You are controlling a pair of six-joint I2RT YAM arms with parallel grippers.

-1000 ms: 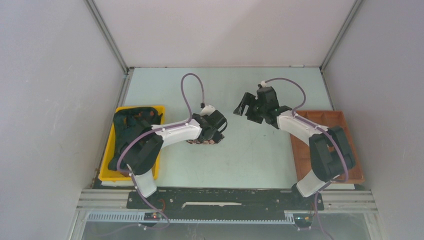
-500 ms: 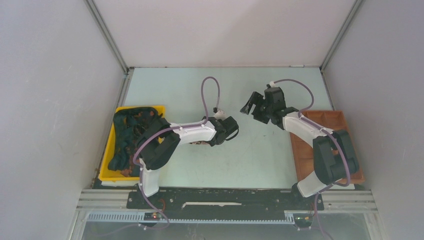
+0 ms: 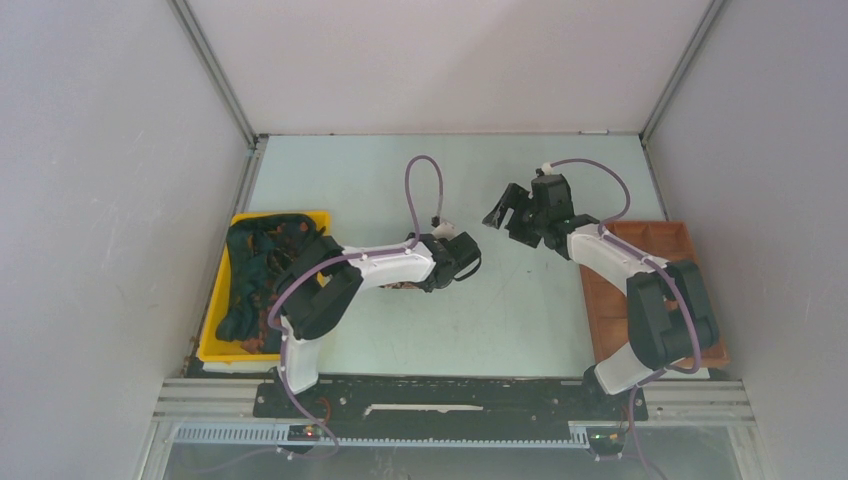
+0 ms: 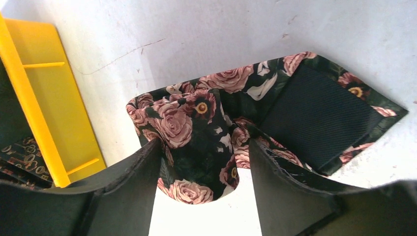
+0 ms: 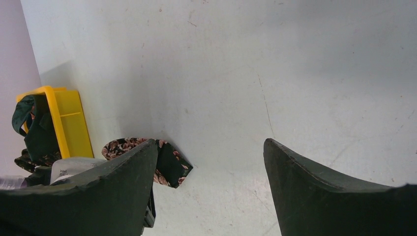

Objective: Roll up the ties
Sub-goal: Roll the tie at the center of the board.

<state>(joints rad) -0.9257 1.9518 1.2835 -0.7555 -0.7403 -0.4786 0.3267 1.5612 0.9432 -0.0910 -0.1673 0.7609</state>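
No readable text, numbers or brand marks in any view. Only candidate: small printed sticker [image 5: 63, 170] on pale arm casing [image 5: 74, 164], right wrist view, half hidden behind right gripper [image 5: 211, 142] finger, characters too blurred to make out. Tie [image 4: 196, 128]: rose print only, no lettering or tag. Cloth [image 4: 19, 155] in yellow bin [image 4: 54, 113]: ring pattern, not letters.

Robot lab cell: plain white walls [image 3: 440, 60], aluminium frame rail [image 3: 216, 70], work table [image 3: 500, 310].
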